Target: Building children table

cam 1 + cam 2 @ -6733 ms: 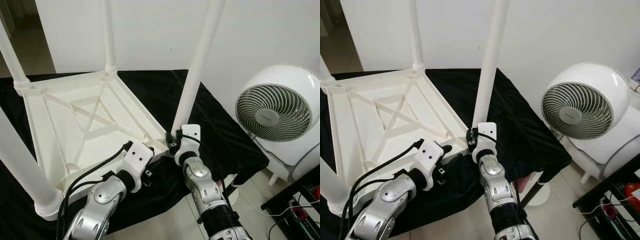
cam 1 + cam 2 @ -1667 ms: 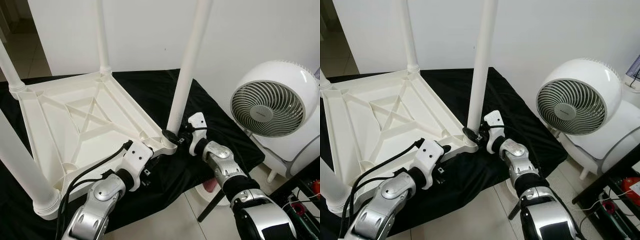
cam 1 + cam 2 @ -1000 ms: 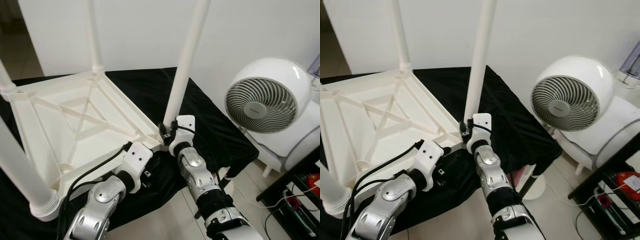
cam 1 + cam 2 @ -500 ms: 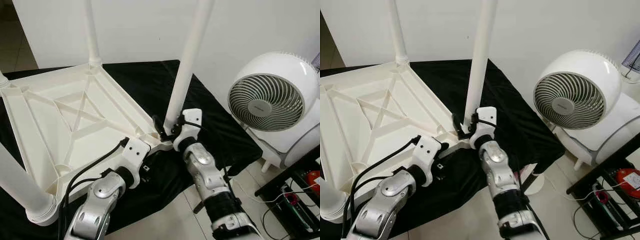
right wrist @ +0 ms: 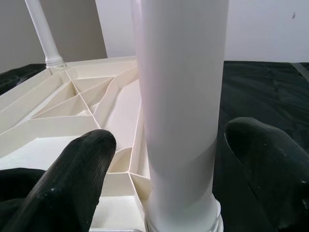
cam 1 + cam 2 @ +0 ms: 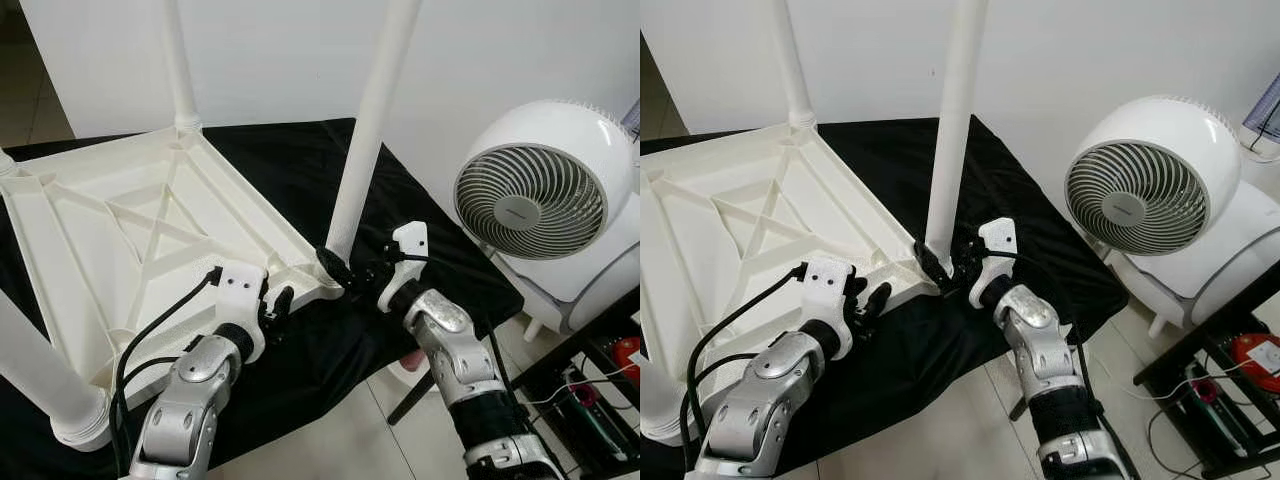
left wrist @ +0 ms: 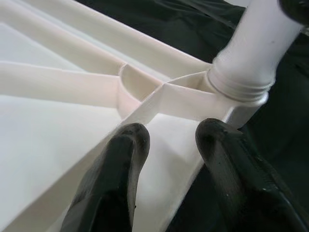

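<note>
The white plastic children's table (image 6: pixel 120 230) lies upside down on a black cloth, its legs pointing up. My right gripper (image 6: pixel 352 270) is open around the base of the near right leg (image 6: pixel 365 130), where it meets the corner socket. In the right wrist view one finger (image 5: pixel 72 179) stands on each side of that leg (image 5: pixel 181 96) with a gap. My left gripper (image 6: pixel 277 303) is open at the table's near rim, just left of that corner. In the left wrist view its fingers (image 7: pixel 116 179) sit astride the rim (image 7: pixel 169 159) by the socket.
A round white fan (image 6: pixel 545 200) stands close on the right, beyond the edge of the black cloth (image 6: pixel 440 250). A dark shelf with cables (image 6: pixel 600 380) is at the lower right over tiled floor. Another leg (image 6: pixel 35 360) rises at the near left, and a white wall is behind.
My right arm has swung out to the right of the leg, with its fingers still around the base. My left gripper has slid left along the near rim.
</note>
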You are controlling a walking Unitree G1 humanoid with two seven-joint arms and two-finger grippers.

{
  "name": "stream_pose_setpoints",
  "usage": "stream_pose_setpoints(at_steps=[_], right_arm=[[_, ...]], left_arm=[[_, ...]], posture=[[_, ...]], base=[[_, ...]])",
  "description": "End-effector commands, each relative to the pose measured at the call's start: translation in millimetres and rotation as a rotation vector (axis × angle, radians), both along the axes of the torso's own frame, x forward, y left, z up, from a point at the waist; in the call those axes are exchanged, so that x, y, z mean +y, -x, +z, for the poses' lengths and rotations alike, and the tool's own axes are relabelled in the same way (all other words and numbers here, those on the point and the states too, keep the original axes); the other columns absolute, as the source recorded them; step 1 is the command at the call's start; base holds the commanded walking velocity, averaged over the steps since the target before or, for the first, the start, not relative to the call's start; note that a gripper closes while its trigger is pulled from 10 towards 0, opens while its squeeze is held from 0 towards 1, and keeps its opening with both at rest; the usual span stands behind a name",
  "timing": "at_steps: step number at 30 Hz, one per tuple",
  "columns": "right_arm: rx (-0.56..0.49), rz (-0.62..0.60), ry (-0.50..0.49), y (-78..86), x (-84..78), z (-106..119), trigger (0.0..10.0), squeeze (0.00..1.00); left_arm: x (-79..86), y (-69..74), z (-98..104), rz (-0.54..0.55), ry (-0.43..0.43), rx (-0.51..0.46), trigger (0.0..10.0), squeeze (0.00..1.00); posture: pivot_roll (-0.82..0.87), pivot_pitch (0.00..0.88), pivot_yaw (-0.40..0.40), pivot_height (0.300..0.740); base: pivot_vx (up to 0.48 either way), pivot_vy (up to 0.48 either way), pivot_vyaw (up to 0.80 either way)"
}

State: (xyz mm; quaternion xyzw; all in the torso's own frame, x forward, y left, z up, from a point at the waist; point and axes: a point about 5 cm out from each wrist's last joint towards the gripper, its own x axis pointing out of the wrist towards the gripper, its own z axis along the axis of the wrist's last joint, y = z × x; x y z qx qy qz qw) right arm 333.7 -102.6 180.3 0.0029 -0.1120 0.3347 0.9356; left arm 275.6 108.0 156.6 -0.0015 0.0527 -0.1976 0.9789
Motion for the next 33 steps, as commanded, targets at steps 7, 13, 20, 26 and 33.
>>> stream_pose_setpoints(at_steps=[7,13,20,26,33], right_arm=[[0.003,0.056,0.023,-1.5,-5.3,2.3,10.0,0.00],[0.004,0.063,0.035,-3.1,-9.5,3.4,10.0,0.00],[0.000,0.062,0.036,-3.8,-12.4,5.1,10.0,0.00],[-0.002,0.050,0.041,-2.9,-17.5,5.6,10.0,0.00],[-0.012,0.030,0.035,-2.2,-21.4,8.7,10.0,0.00]], left_arm=[[8.9,28.7,-0.3,-0.215,-0.060,-0.004,10.0,0.00],[12.9,31.1,-2.4,-0.254,-0.147,-0.006,10.0,0.00],[13.9,27.2,-3.0,-0.293,-0.202,-0.003,10.0,0.00],[14.8,23.4,-5.2,-0.382,-0.305,0.002,10.0,0.00],[17.8,8.4,-2.6,-0.372,-0.361,-0.004,10.0,0.00]], posture=[[0.06,0.086,-0.076,0.740],[0.07,0.101,-0.074,0.740],[0.06,0.110,-0.061,0.740],[0.05,0.116,-0.045,0.740],[0.03,0.119,-0.015,0.740]], base=[[0.000,0.000,0.00],[0.000,0.000,0.00],[0.000,0.000,0.00],[0.000,0.000,0.00],[0.000,0.000,0.00]])
